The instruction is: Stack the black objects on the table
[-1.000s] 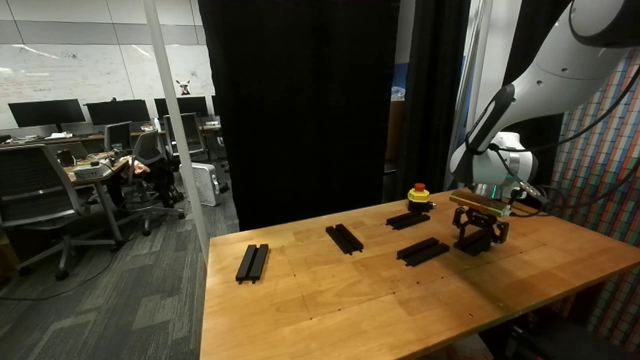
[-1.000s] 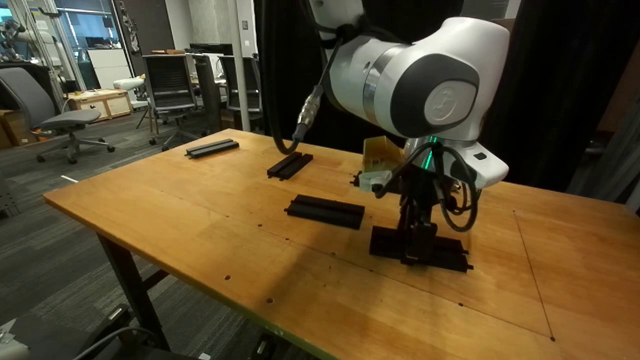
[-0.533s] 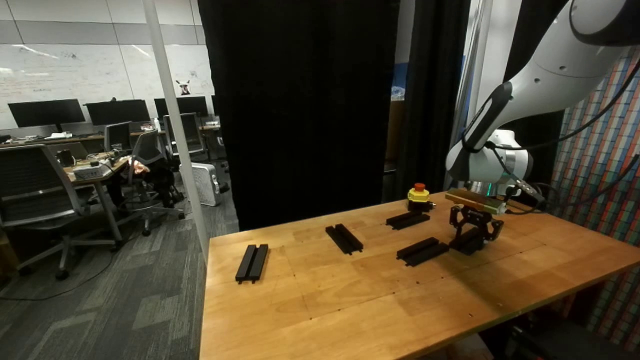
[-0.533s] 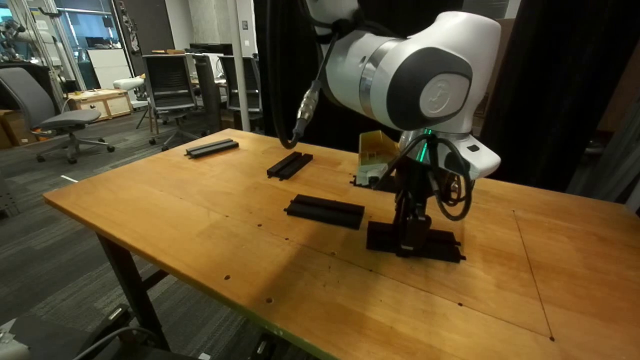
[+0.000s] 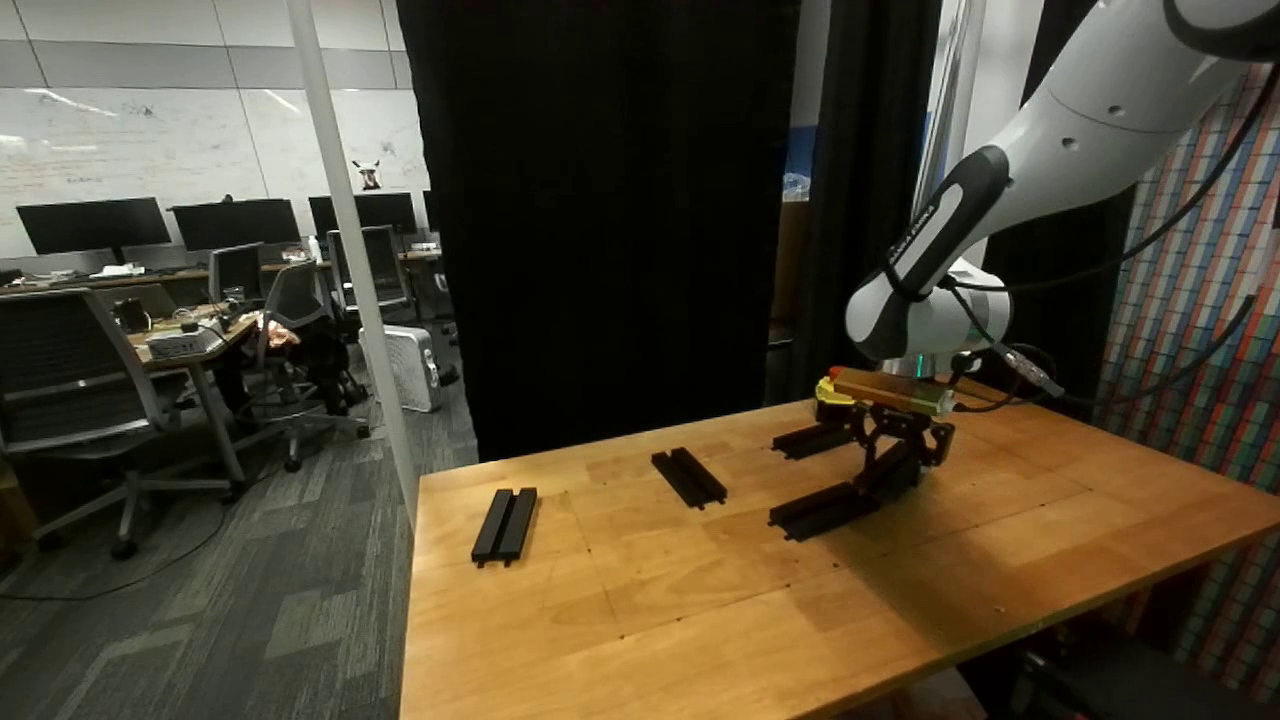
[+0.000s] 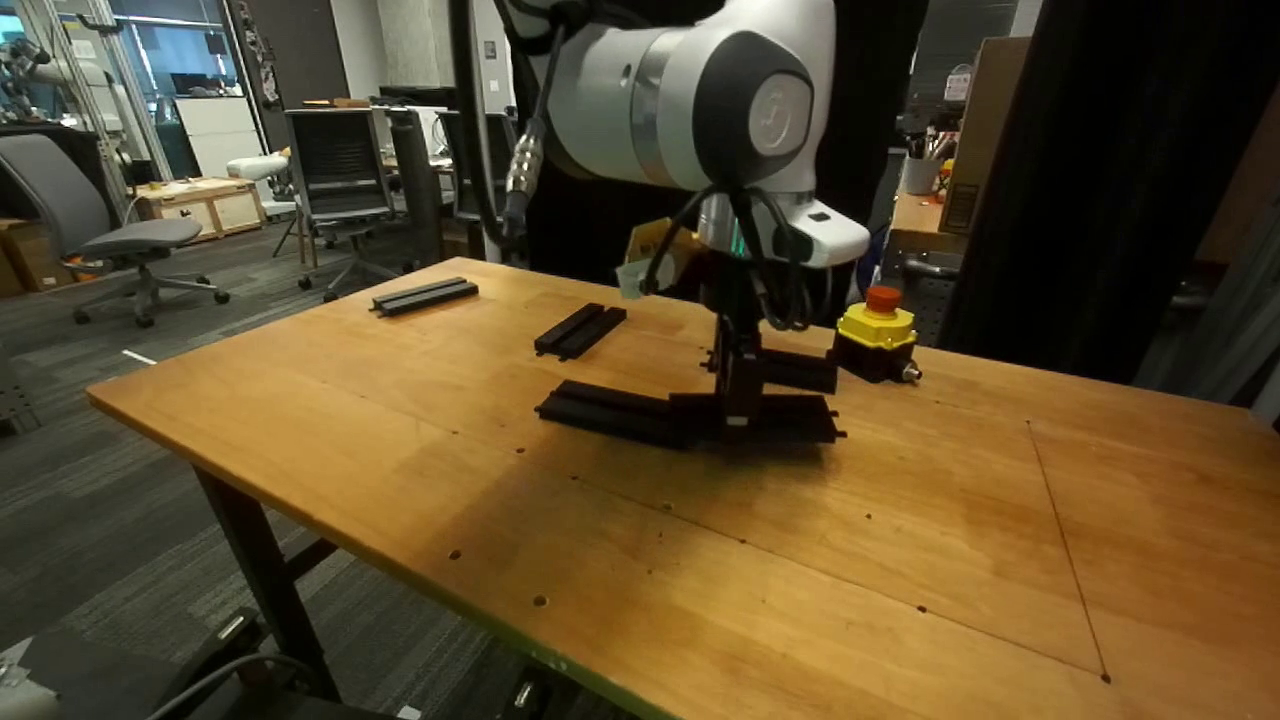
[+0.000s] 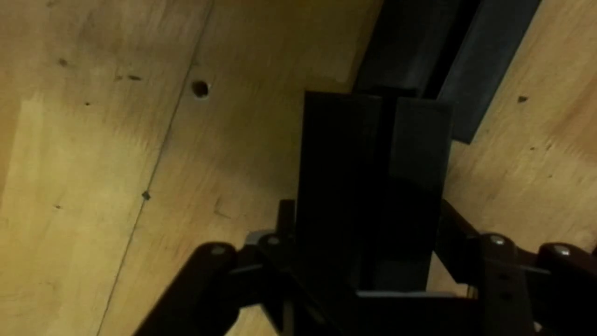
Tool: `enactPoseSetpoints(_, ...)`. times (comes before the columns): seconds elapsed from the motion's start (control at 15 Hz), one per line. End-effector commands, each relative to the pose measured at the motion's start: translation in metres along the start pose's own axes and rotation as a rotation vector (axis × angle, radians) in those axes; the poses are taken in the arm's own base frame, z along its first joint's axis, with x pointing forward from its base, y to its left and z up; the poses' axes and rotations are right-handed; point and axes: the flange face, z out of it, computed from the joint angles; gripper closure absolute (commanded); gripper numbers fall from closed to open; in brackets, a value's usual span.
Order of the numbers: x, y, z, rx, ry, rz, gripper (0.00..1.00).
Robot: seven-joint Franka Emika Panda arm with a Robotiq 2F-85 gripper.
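Here's the yellow-and-red button (image 6: 876,330) near your held black block (image 7: 354,172), a neighbour block (image 6: 605,412) overlapped by its end, three more blocks (image 6: 597,332) apart from it on the table (image 6: 900,560), your gripper (image 7: 367,220) pinching it across its width

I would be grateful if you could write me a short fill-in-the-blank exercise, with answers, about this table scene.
1. Counting the one in the gripper, both exterior views show ____ flat black blocks.
2. In the wrist view, the held block hides part of ____ other black block.
3. The button on top of the yellow-and-black box is ____.
4. The light-brown table has a top made of ____.

Missing words, in order: five; one; red; wood.
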Motion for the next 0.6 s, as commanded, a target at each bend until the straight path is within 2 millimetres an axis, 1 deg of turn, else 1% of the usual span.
enactPoseSetpoints(0.0,-0.029,-0.013,-0.033,-0.010,0.015,-0.023,0.54)
enactPoseSetpoints(0.07,-0.037,-0.018,-0.038,-0.004,0.007,-0.043,0.54)
enactPoseSetpoints(0.2,-0.054,-0.028,-0.042,0.036,-0.025,-0.087,0.54)
enactPoseSetpoints(0.33,-0.069,-0.034,-0.040,0.066,-0.044,-0.095,0.54)
enactPoseSetpoints(0.53,-0.094,-0.039,-0.031,0.112,-0.083,-0.088,0.54)
